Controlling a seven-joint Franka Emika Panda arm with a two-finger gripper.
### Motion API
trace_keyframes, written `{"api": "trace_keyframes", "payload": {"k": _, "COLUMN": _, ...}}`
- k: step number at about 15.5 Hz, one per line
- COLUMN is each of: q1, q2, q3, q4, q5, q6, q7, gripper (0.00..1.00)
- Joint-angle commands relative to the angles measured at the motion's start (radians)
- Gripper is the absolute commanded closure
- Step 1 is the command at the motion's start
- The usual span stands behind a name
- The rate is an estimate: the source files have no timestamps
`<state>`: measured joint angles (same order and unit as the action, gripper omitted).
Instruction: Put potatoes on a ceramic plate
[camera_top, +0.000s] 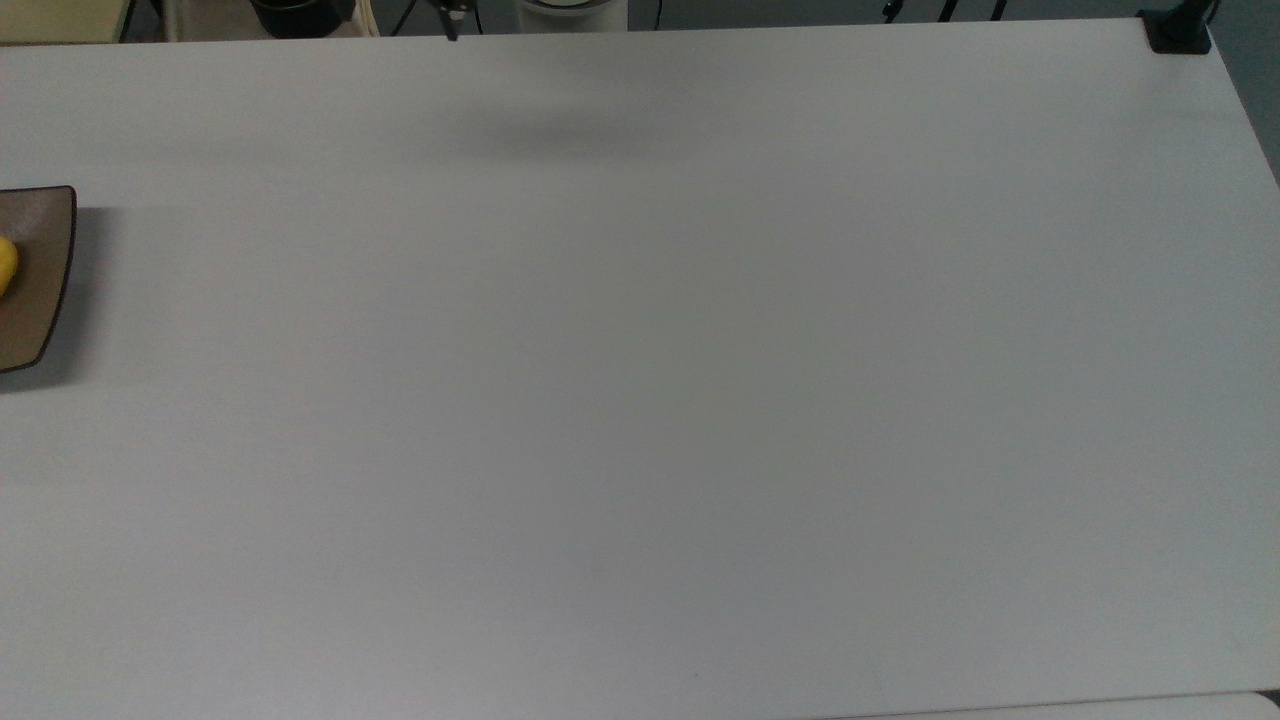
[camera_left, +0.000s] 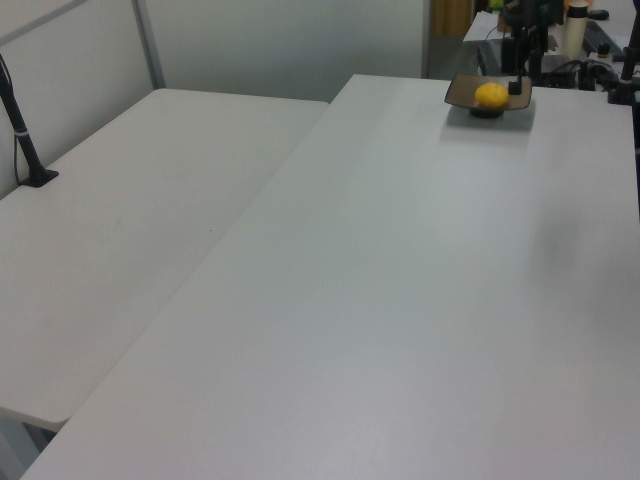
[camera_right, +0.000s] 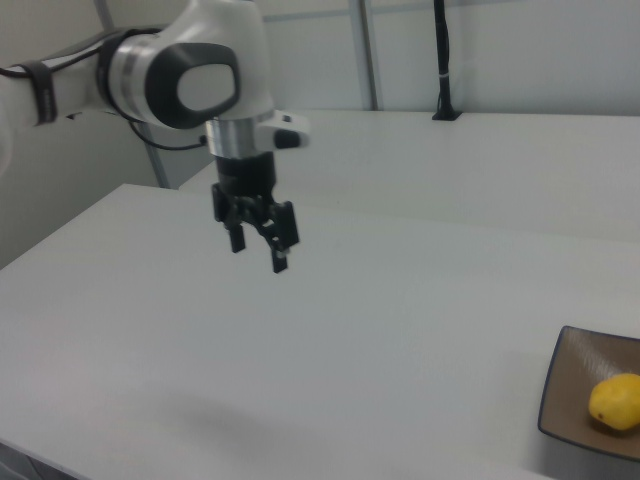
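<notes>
My tool (camera_right: 258, 247) hung above the white counter (camera_right: 330, 330), its two fingers spread apart with nothing between them; the potato (camera_right: 616, 402) lay on the brown ceramic plate (camera_right: 570, 385) at the right view's lower right, well apart from my tool; in the left view the potato (camera_left: 490, 95) sat on the plate (camera_left: 460, 93) at the counter's far end.

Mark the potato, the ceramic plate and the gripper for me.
potato (camera_right: 615, 401): right view, middle of its yellow body.
ceramic plate (camera_right: 572, 378): right view, bare brown surface beside the potato.
gripper (camera_right: 258, 252): right view, midway between the two fingertips, jaws apart.
</notes>
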<state>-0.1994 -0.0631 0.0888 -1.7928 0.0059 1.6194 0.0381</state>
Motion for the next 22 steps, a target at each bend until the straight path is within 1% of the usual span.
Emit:
{"api": "trace_keyframes", "payload": {"k": 1, "q1": 0.103, "q2": -0.029, "q3": -0.05, "q4": -0.027, "q5": 0.017, "q6": 0.025, "q7": 0.065, "gripper": 0.0}}
{"api": "trace_keyframes", "payload": {"k": 2, "q1": 0.142, "q2": -0.029, "q3": -0.075, "q4": -0.023, "q5": 0.017, "q6": 0.042, "q7": 0.078, "gripper": 0.0}}
{"api": "trace_keyframes", "payload": {"k": 4, "q1": 0.152, "q2": -0.029, "q3": -0.078, "q4": -0.005, "q5": 0.017, "q6": 0.054, "q7": 0.083, "gripper": 0.0}}
{"api": "trace_keyframes", "payload": {"k": 7, "q1": 0.153, "q2": -0.026, "q3": -0.057, "q4": -0.005, "q5": 0.02, "q6": 0.103, "q7": 0.082, "gripper": 0.0}}
{"api": "trace_keyframes", "payload": {"k": 9, "q1": 0.143, "q2": -0.014, "q3": -0.014, "q4": -0.007, "q5": 0.02, "q6": 0.111, "q7": 0.068, "gripper": 0.0}}
{"api": "trace_keyframes", "payload": {"k": 10, "q1": 0.14, "q2": -0.008, "q3": -0.003, "q4": -0.007, "q5": 0.02, "q6": 0.111, "q7": 0.059, "gripper": 0.0}}
{"api": "trace_keyframes", "payload": {"k": 14, "q1": 0.153, "q2": 0.014, "q3": -0.003, "q4": -0.007, "q5": 0.02, "q6": 0.112, "q7": 0.014, "gripper": 0.0}}
{"api": "trace_keyframes", "payload": {"k": 16, "q1": 0.155, "q2": 0.028, "q3": -0.003, "q4": -0.002, "q5": 0.037, "q6": 0.115, "q7": -0.001, "gripper": 0.0}}
{"api": "trace_keyframes", "payload": {"k": 17, "q1": 0.155, "q2": 0.034, "q3": -0.003, "q4": -0.002, "q5": 0.048, "q6": 0.126, "q7": -0.003, "gripper": 0.0}}
{"api": "trace_keyframes", "payload": {"k": 22, "q1": 0.146, "q2": 0.051, "q3": -0.004, "q4": -0.002, "q5": 0.046, "q6": 0.184, "q7": -0.027, "gripper": 0.0}}
